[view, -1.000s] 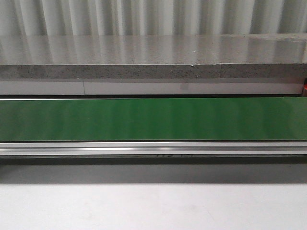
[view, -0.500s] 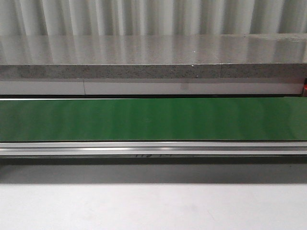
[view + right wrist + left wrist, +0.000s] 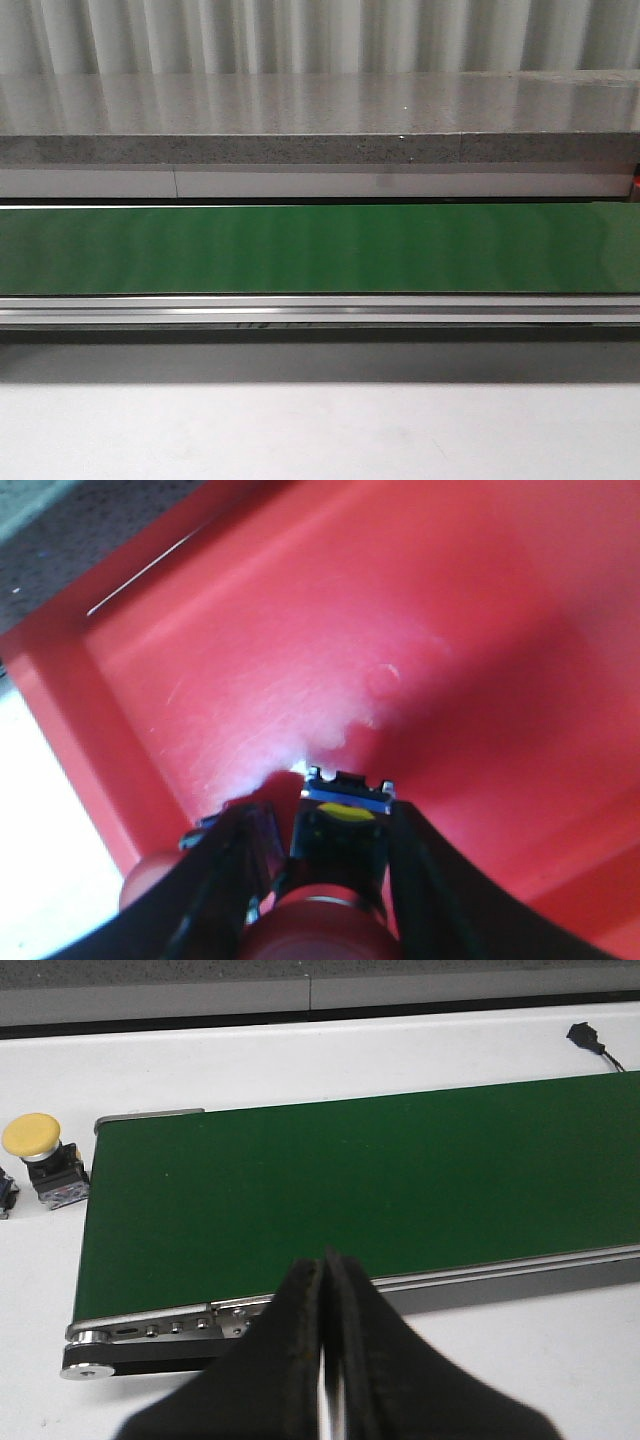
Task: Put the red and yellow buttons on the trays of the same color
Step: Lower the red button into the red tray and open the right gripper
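One red button [image 3: 325, 905] is going down right now, gripped in the right fingers [image 3: 325, 860] just above the red tray [image 3: 420, 660]. Left fingers [image 3: 325, 1360] are pressed shut on nothing over the belt [image 3: 350, 1190]. Yellow button [image 3: 40, 1155] sits on the worktop [image 3: 560, 1360], not done yet.

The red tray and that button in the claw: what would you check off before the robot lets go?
1. Button colour matches tray: ok. The red button hangs over the red tray.
2. Right gripper has the button: ok, a finger sits on each side of it.
3. Button is inside the tray's rim: ok, tray floor lies directly beneath.
4. Button is low enough to drop safely: cannot tell, the height above the floor is unclear.
5. Left gripper is out of the way: ok, shut and empty over the green conveyor belt.
6. Yellow button sorted: not ok, it stands on the table beside the belt.
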Motion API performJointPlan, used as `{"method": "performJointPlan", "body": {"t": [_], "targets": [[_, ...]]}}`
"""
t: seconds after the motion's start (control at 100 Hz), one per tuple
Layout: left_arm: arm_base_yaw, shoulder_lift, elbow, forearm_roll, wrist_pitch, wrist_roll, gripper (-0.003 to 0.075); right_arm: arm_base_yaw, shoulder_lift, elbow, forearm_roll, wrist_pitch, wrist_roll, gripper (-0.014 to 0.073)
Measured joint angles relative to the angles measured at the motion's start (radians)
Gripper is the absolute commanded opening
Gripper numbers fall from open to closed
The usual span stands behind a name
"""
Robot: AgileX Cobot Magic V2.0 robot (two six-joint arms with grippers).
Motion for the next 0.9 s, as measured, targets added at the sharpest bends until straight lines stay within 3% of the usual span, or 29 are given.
{"method": "performJointPlan", "body": {"t": [0.53, 0.6, 0.77, 0.9], "targets": [[0.0, 0.0, 0.0, 0.0, 0.0, 0.0, -0.002, 0.0, 0.083, 0.0, 0.022, -0.082, 0.0, 0.015], [0.0, 0.0, 0.0, 0.0, 0.0, 0.0, -0.002, 0.0, 0.083, 0.0, 0.027, -0.088, 0.0, 0.0202], [0.0, 0.0, 0.0, 0.0, 0.0, 0.0, -0.002, 0.0, 0.083, 0.0, 0.05, -0.102, 0.0, 0.0449], [0.0, 0.0, 0.0, 0.0, 0.0, 0.0, -0.002, 0.0, 0.083, 0.0, 0.055, -0.108, 0.0, 0.0477]]}}
